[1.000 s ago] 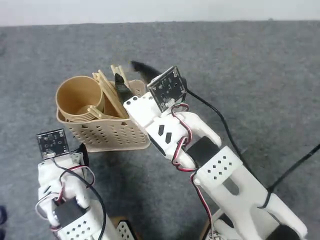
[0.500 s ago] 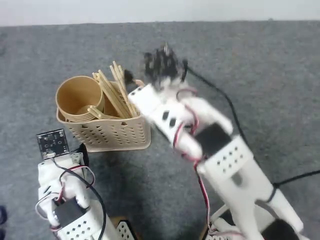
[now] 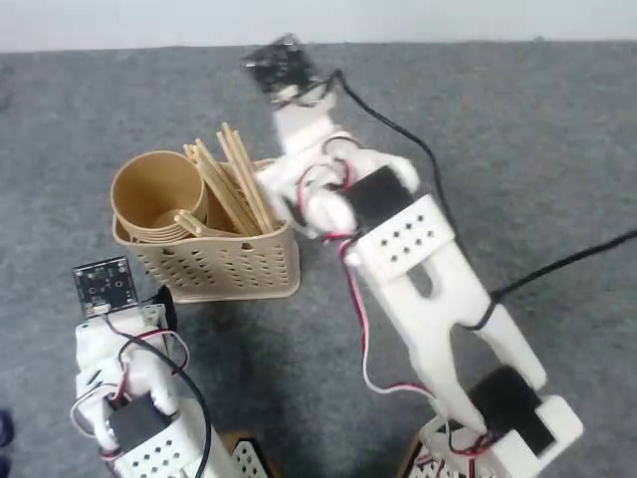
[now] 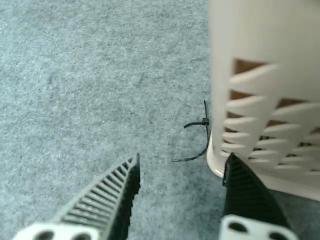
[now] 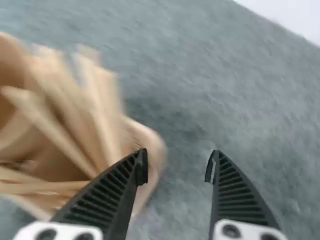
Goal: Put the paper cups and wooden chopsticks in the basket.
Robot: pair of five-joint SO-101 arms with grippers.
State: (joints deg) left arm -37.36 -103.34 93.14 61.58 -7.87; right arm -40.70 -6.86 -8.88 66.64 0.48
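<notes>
Just beside the partly open, empty right hand (image 5: pixel 177 167), the basket (image 3: pixel 214 267) holds the stacked paper cups (image 3: pixel 149 189) and the chopsticks (image 3: pixel 239 184), so the task looks finished, while the left hand (image 4: pixel 182 172), also open and empty, sits close by the basket's wall.

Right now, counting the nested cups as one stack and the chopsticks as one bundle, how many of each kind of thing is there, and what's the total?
Basket: 1
Stack of paper cups: 1
Bundle of wooden chopsticks: 1
Black cable tie: 1
Robot arms: 2, the left arm and the right arm
Total: 6
</notes>
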